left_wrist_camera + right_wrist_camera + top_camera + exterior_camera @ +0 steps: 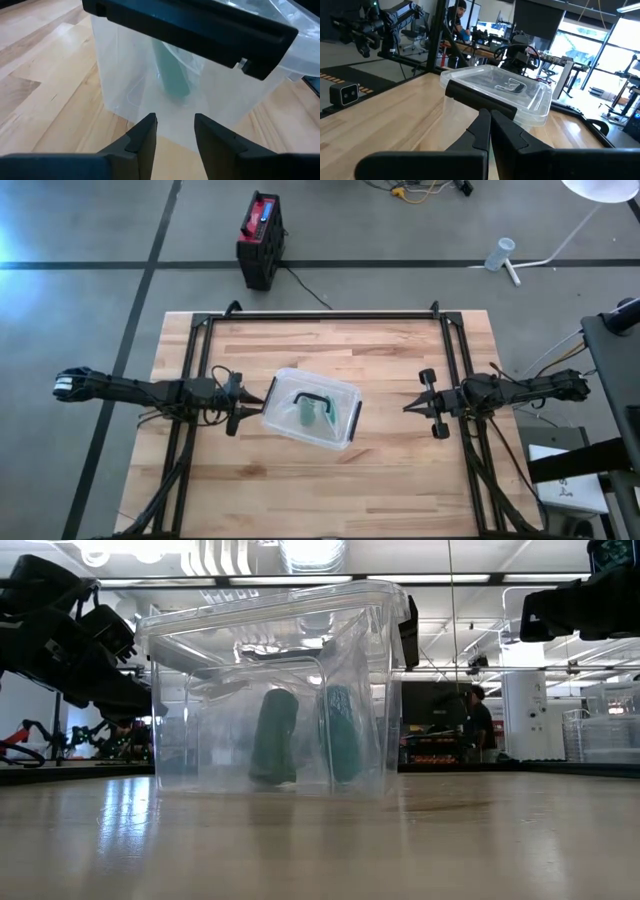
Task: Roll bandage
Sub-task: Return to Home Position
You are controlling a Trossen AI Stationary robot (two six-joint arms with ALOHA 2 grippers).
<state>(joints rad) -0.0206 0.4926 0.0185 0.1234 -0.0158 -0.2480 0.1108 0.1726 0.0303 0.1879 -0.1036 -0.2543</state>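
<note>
From above, one table carries one clear bin at its middle, turned a little askew. The bin's one lid is on, with one black handle on top and two black latches, one at each end. A green shape shows through the lid. The left gripper sits just beside the bin's left end; the right gripper hangs apart from the right end, pointing at it. One red and black box stands on the floor beyond the table.

At table height, the bin rests flat on the wood. Inside, two green upright shapes stand side by side, one dark, one teal. I cannot tell whether both are bandage rolls. One person stands far behind.

From the left wrist, the two fingers are spread with a gap between them, low before the bin wall, under one latch. One teal bandage shows through the wall.

From the right wrist, the two fingers are pressed together, holding nothing, aimed at the closed bin. One person sits behind.
</note>
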